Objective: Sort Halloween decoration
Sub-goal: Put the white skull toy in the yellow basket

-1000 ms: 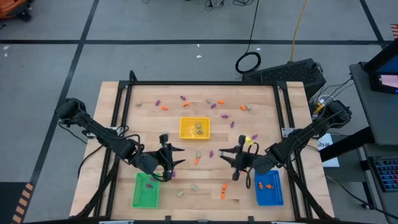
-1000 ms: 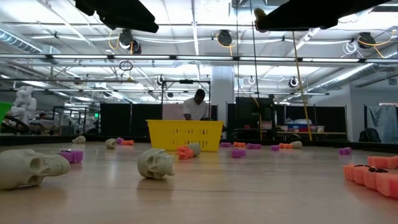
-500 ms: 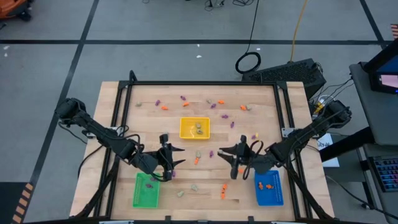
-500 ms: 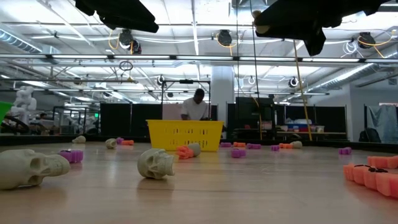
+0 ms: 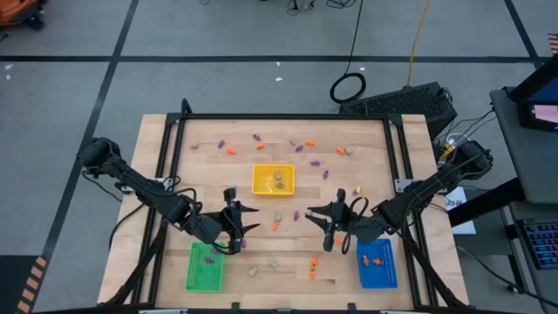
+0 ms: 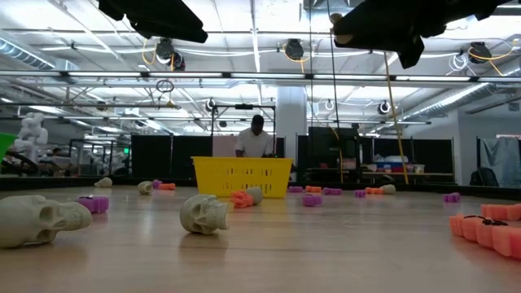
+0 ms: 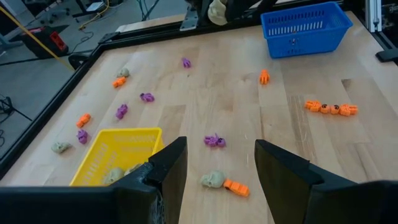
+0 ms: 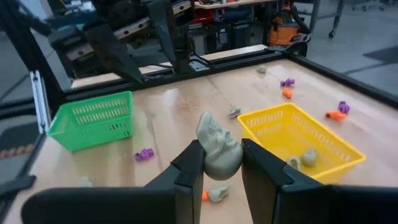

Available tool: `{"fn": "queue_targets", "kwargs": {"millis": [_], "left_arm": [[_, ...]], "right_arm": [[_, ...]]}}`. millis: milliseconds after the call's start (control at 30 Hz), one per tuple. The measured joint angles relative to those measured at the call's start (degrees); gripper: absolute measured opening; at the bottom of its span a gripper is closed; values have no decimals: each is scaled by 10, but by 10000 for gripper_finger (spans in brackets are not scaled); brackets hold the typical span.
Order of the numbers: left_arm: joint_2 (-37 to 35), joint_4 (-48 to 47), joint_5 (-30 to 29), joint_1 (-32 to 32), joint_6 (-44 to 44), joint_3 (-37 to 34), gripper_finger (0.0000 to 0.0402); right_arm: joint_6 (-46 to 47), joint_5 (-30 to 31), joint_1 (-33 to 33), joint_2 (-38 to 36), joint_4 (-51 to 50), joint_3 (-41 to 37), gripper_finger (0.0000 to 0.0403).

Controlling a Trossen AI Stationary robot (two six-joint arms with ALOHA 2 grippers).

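Orange, purple and pale trinkets lie scattered on the wooden table [image 5: 366,166], among them a pale skull [image 6: 203,213] and a purple piece [image 7: 214,140]. A yellow tray [image 5: 273,180] stands mid-table, a green tray [image 5: 204,264] near left and a blue tray [image 5: 377,263] near right. My right gripper [image 5: 318,220] hovers right of centre, shut on a pale skull [image 8: 219,152]. My left gripper [image 5: 247,221] hovers left of centre, open, with nothing between its fingers [image 7: 163,168]. My right gripper pinches the pale skull by its two opposite sides [image 8: 208,163] between its two fingers [image 8: 189,168]. The fingers come nearly level from the table's right side. The skull is lifted clear of the table and sits tilted in the hold.
The yellow tray holds pale pieces [image 5: 277,181], the blue tray orange ones [image 5: 377,259], the green tray purple ones [image 5: 207,259]. A black frame [image 5: 279,117] runs round the table. Beyond the far edge a person [image 6: 254,140] stands in the room.
My right gripper has rolled about its own pointing line while staying in place, still shut on the skull. The roll happened in the first half of the second; since then it has kept still.
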Motion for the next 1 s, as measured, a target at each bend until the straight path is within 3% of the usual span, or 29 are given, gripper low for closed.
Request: {"fn": "queue_targets", "kwargs": {"millis": [200, 633, 833, 1000], "left_arm": [[0, 0, 0, 0, 0, 0, 187], [0, 0, 0, 0, 0, 0, 187], [0, 0, 0, 0, 0, 0, 187], [0, 0, 0, 0, 1, 0, 187]], "right_arm": [[-50, 1, -24, 0, 1, 0, 70], [-53, -3, -134, 0, 43, 0, 70], [-23, -118, -213, 0, 40, 0, 70], [-19, -170, -262, 0, 28, 0, 70]]}}
